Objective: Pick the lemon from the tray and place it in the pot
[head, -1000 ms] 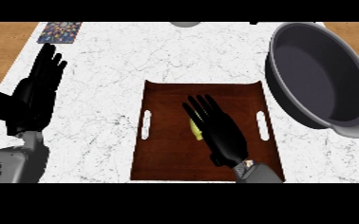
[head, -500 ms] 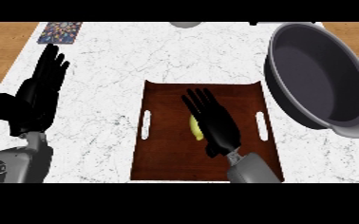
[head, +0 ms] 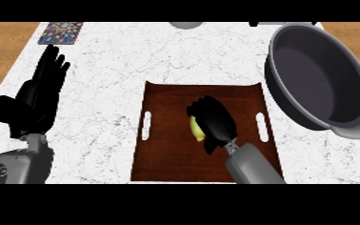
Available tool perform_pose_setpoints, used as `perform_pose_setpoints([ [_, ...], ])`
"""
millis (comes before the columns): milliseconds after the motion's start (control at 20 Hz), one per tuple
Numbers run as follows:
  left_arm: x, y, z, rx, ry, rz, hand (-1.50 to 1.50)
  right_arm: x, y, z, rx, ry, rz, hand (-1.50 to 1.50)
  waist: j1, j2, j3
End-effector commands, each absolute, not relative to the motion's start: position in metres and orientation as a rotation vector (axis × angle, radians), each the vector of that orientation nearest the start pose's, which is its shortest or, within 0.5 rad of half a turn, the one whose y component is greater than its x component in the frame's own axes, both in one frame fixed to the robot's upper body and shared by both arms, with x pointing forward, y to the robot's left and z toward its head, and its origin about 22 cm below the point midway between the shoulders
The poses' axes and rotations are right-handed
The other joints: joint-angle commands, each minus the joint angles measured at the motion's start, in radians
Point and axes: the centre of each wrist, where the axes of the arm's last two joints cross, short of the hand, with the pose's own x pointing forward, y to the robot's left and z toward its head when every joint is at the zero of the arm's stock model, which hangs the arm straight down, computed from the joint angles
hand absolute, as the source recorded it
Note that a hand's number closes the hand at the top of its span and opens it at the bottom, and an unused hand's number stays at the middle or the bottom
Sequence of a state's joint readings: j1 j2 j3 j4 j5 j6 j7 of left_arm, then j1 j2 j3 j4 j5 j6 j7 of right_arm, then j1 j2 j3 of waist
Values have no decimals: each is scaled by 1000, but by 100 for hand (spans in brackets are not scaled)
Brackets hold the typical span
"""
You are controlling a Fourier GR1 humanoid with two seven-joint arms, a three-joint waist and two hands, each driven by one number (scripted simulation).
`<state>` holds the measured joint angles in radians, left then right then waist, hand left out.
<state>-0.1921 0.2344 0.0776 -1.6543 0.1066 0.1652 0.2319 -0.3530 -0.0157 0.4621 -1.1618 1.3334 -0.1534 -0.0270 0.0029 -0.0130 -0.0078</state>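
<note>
Lemon [head: 197, 129]: yellow, oval, mid-tray, long axis running from near edge to far edge; it shows just left of the right hand.
Right hand [head: 213, 121]: the nearer one, fingers curled down over the lemon.
Left hand [head: 41, 97]: resting, fingers straight, worktop's left edge.
Tray [head: 165, 164]: brown wood, slotted handles.
Pot [head: 316, 76]: smooth grey, round, right edge.
</note>
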Motion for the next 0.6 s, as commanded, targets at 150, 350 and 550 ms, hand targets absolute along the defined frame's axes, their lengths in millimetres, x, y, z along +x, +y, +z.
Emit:
perform_pose_setpoints([
  [150, 285, 299, 89, 201, -1606, 61, 0, 289, -102, -36, -800, -1660, 1630, 150, 1, 14, 8],
  [350, 285, 270, 86, 193, -1601, 57, 0, 285, -119, -42, -840, -1651, 1656, 150, -2, 13, 8],
  [550, 285, 276, 87, 189, -1607, 47, 0, 268, -93, -35, -628, -1332, 1462, 150, 10, 12, 8],
])
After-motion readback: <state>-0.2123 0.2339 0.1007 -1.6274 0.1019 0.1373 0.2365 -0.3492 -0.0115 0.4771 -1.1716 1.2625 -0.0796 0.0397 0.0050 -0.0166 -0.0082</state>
